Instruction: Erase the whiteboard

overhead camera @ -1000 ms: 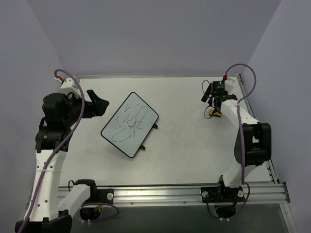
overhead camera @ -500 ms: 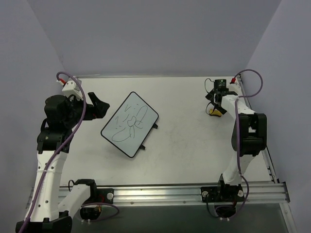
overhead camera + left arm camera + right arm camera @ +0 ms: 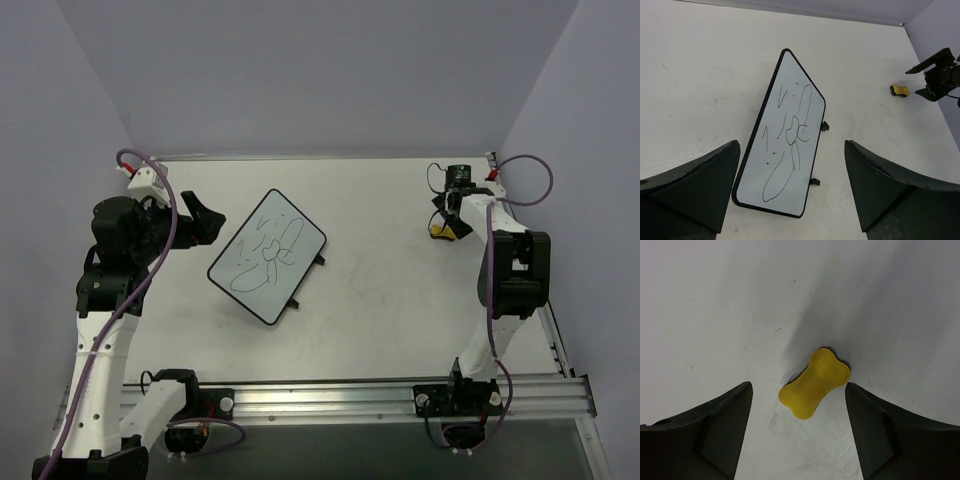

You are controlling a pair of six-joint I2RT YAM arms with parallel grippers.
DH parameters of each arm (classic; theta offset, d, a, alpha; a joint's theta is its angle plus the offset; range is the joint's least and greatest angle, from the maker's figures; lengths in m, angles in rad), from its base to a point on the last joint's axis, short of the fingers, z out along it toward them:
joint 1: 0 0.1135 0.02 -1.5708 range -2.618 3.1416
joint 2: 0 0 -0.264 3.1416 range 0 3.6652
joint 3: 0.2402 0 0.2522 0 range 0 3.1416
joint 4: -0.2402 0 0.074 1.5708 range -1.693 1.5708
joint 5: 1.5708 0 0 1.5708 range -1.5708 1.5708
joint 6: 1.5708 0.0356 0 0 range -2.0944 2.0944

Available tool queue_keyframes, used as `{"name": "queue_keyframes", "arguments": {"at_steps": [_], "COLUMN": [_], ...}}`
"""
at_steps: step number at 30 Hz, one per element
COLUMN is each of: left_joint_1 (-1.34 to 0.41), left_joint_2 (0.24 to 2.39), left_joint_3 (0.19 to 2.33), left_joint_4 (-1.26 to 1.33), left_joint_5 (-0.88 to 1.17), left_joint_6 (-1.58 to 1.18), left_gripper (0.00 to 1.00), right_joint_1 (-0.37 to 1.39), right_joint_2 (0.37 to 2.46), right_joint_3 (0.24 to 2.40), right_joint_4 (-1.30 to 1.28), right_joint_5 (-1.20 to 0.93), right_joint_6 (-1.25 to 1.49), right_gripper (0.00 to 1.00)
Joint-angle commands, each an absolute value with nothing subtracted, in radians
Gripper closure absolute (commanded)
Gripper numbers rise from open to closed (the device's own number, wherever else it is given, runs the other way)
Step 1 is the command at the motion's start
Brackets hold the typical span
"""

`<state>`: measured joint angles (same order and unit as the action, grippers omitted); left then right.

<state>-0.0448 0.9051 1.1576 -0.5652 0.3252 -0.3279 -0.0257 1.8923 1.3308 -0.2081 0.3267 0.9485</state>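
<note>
The whiteboard lies flat on the table left of centre, turned diagonally, with dark scribbles on it. It also shows in the left wrist view. My left gripper hovers open just left of the board, its jaws wide apart. A small yellow bone-shaped eraser lies on the table at the far right. My right gripper is open and points down over it. In the right wrist view the eraser lies between the open fingers, touching neither; the gripper is empty.
The board's small black feet stick out on its right side. Grey walls close the table at the back and sides. A metal rail with the arm bases runs along the near edge.
My right wrist has swung a little to the right and turned, so its jaws now sit over the eraser. My left arm has barely moved. The whiteboard has not moved.
</note>
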Motion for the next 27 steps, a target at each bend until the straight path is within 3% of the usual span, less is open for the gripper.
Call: {"name": "queue_keyframes", "arguments": {"at_steps": [1, 13, 27], "left_joint_1": [-0.043, -0.040, -0.038], "left_joint_2": [0.887, 0.882, 0.877], "left_joint_3": [1.158, 1.149, 1.141], "left_joint_4": [-0.531, -0.520, -0.511], "left_joint_5": [0.322, 0.348, 0.373], "left_joint_6": [-0.313, -0.324, -0.333], "left_gripper": [0.06, 0.06, 0.06], "right_joint_1": [-0.031, -0.026, -0.014], "right_joint_2": [1.908, 1.927, 1.940], "right_joint_3": [1.368, 1.318, 1.243], "right_joint_4": [-0.265, -0.242, -0.232], "right_joint_5": [0.376, 0.354, 0.336], "right_joint_6": [1.023, 1.120, 1.215], "right_gripper": [0.30, 0.47, 0.49]}}
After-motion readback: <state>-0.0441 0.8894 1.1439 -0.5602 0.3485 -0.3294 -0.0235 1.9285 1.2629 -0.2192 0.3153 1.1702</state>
